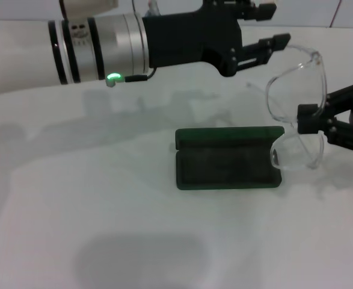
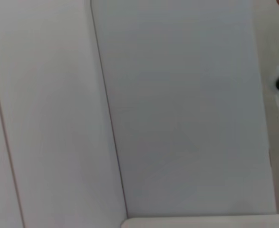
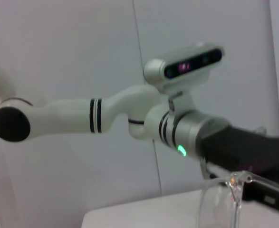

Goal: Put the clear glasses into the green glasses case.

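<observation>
head: down at table (image 1: 104, 229) | left wrist: wall (image 2: 177, 118) | right wrist: left arm (image 3: 106, 114)

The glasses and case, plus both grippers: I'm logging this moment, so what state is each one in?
Clear glasses: held up in the air, off the table, above the case's right end, gripped by the right gripper only.
Green glasses case: open, lying flat on the white table, nothing inside.
Left gripper: part open near the glasses' top edge, not holding them.
Right gripper: shut on the glasses' frame.
</observation>
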`<state>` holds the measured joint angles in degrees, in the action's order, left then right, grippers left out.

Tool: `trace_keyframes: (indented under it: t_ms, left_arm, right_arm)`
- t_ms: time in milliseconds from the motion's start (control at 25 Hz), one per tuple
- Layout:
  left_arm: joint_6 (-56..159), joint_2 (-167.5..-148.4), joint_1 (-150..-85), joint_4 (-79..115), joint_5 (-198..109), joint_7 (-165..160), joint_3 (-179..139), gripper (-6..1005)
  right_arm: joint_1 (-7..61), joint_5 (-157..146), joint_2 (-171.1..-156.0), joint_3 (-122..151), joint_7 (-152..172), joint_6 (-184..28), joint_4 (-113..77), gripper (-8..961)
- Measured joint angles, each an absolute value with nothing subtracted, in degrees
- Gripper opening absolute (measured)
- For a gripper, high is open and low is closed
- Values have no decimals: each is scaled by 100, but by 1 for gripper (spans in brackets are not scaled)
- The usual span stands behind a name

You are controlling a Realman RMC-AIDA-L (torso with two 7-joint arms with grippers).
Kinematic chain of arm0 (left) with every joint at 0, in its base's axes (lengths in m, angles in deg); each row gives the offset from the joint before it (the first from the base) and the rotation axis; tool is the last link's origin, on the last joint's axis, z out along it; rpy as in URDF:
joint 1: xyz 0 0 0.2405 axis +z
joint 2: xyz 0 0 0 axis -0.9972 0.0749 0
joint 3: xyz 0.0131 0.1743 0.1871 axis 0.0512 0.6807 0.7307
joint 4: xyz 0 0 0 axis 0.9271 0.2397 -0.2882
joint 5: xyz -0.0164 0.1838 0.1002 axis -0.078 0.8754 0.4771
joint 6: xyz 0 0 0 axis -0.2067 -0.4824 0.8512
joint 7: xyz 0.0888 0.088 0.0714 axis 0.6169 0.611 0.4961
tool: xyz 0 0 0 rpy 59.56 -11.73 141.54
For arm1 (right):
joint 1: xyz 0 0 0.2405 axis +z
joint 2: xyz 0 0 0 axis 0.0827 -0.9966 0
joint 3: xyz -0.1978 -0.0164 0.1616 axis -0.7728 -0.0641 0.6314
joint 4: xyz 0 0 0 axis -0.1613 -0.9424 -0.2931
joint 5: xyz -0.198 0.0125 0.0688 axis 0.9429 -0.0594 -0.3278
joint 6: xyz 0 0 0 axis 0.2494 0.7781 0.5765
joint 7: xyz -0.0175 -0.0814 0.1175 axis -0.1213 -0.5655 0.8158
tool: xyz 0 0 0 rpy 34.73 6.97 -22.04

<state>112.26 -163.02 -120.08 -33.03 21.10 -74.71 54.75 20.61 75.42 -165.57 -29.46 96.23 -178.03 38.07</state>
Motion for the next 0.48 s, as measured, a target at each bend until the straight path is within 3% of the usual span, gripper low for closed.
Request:
trace_keyframes:
  t_ms: [480]
  left_arm:
    - [11180,-16292,-11871,-3182,2124,-7437,5871,498]
  right_arm:
    - [2034,7401,-16579,-2554,9484,-17999,3805,94]
